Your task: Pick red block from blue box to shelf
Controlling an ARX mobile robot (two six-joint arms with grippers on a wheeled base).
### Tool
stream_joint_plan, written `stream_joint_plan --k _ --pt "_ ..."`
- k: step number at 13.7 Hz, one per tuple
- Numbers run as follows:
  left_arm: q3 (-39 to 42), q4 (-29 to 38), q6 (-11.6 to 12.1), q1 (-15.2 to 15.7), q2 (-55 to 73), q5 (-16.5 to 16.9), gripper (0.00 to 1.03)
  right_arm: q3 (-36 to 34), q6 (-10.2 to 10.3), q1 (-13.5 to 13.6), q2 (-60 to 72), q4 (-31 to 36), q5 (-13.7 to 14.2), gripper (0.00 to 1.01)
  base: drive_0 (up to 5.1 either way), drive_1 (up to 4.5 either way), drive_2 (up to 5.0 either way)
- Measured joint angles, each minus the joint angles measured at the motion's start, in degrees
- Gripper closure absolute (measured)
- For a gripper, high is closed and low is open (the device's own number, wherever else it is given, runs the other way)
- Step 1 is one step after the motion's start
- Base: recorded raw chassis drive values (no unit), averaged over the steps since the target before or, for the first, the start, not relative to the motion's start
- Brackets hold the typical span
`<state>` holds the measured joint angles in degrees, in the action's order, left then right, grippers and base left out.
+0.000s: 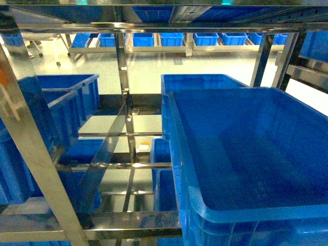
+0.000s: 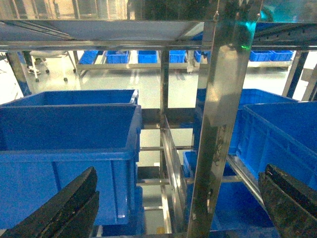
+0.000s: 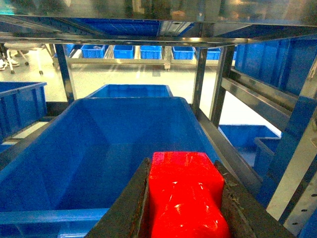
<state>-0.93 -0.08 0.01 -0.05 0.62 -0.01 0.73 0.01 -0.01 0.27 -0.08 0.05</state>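
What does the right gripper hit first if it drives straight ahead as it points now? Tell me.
Probably the blue crate directly ahead: the right gripper, shut on the red block, points over its near rim into the open inside, so the far wall likely comes first, though depth is unclear.

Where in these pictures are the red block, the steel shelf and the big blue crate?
red block (image 3: 185,193): right wrist view, its glossy top face.
shelf (image 2: 220,114): left wrist view, upright steel post.
blue crate (image 1: 192,169): head view, its pale rolled left rim.

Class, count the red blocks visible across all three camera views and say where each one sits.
1. The red block is clamped in the right gripper, above the near rim of a blue crate. Others may be hidden.
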Motion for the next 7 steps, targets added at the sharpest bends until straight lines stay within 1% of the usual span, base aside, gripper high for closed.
stream_joint_plan --k 2,7 --pt "0.0 -0.1 0.0 0.0 0.0 0.0 0.05 0.0 0.0 0.0 0.0 -0.1 0.0 0.74 0.0 4.25 -4.2" --pt "0.0 -0.2 0.0 0.0 0.0 0.0 0.05 0.0 0.0 0.0 0.0 -0.2 0.0 0.74 0.0 0.00 0.0"
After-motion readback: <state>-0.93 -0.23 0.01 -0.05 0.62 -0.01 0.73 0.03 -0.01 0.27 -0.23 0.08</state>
